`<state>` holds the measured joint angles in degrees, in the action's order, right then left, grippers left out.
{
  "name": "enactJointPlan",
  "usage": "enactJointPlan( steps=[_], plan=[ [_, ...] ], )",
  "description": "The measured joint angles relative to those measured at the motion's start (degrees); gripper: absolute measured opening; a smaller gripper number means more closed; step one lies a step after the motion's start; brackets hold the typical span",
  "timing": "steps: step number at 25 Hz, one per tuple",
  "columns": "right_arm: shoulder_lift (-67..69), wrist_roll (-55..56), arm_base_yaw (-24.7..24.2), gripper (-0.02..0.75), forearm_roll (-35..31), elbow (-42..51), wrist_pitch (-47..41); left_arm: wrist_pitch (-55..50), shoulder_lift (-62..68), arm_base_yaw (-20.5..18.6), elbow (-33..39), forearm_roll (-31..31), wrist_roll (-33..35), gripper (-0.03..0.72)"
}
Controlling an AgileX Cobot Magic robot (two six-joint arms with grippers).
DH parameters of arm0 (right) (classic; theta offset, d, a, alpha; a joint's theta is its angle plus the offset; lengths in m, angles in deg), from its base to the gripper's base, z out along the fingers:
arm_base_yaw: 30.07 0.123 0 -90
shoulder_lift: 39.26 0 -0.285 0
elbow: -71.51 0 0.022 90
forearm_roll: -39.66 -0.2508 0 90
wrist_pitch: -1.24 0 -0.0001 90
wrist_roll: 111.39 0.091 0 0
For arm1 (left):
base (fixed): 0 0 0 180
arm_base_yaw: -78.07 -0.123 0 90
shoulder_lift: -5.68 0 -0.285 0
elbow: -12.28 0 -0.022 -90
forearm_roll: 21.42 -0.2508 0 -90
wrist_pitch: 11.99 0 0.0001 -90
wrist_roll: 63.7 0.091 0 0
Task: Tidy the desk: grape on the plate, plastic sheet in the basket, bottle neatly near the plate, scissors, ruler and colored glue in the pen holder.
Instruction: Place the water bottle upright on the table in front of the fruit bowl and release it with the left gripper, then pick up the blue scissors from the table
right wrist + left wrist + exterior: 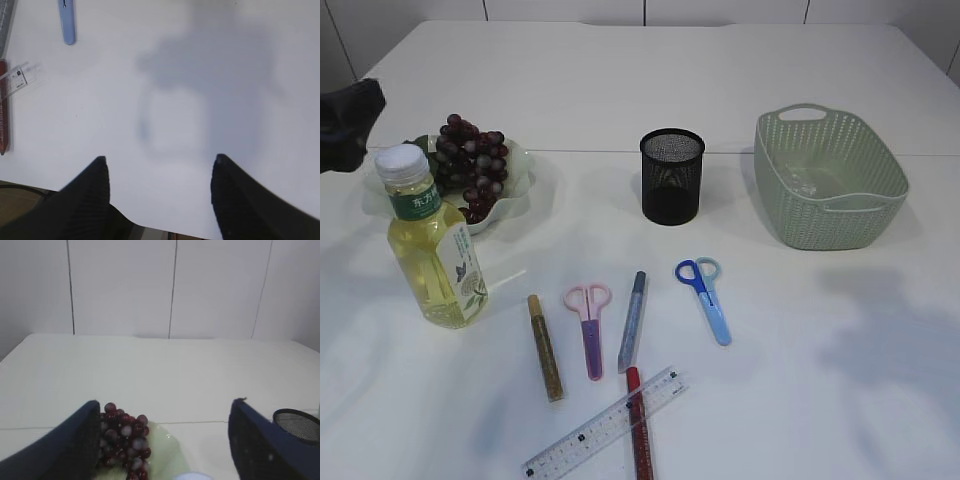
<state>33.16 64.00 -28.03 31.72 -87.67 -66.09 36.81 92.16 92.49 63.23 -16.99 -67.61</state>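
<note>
Dark red grapes (470,160) lie on the pale green plate (525,165) at the left. A bottle (430,240) of yellow liquid stands upright just in front of the plate. In the left wrist view my left gripper (165,402) hovers open above the grapes (122,440) and the bottle's cap (192,476), holding nothing. Pink scissors (588,315), blue scissors (705,295), a clear ruler (605,425) and gold (545,345), grey (632,320) and red (638,430) glue sticks lie on the table. My right gripper (160,157) is open over bare table.
The black mesh pen holder (671,175) stands mid-table. The green basket (830,180) at the right has something clear on its floor. The left arm (348,118) shows at the exterior view's left edge. The right wrist view shows the table's front edge (165,232).
</note>
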Motion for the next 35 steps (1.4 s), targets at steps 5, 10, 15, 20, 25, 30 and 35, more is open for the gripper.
enactJointPlan(
  steps=[5, 10, 15, 20, 25, 30, 35],
  plan=[
    [0.0, 0.0, 0.0, 0.501, 0.0, 0.0, 0.0, -8.1, -4.5, 0.0, 0.0, 6.0, 2.8, 0.522],
    [0.0, 0.0, 0.0, 0.499, 0.0, 0.0, 0.0, -20.5, -9.0, 0.0, 0.1, 6.1, 5.6, 0.496],
    [0.0, 0.0, 0.0, 0.499, -1.7, 0.0, 0.0, -34.8, -12.5, 0.0, 0.1, 6.1, 5.8, 0.494],
    [0.0, -0.1, 0.0, 0.499, -3.1, 0.0, 0.0, -48.0, -16.7, 0.0, 0.1, 6.1, 5.9, 0.480],
    [0.0, -0.1, 0.0, 0.500, -3.7, 0.0, 0.0, -62.2, -22.6, 0.0, 0.1, 6.1, 5.9, 0.477],
    [0.0, -0.1, 0.0, 0.499, -5.5, 0.0, -0.1, -77.7, -26.3, 0.0, -1.9, 6.0, 5.9, 0.477],
    [0.0, -0.1, 0.0, 0.499, -5.7, 0.0, -0.6, -92.9, -26.6, 0.0, -8.1, 5.9, 5.9, 0.477]
  ],
)
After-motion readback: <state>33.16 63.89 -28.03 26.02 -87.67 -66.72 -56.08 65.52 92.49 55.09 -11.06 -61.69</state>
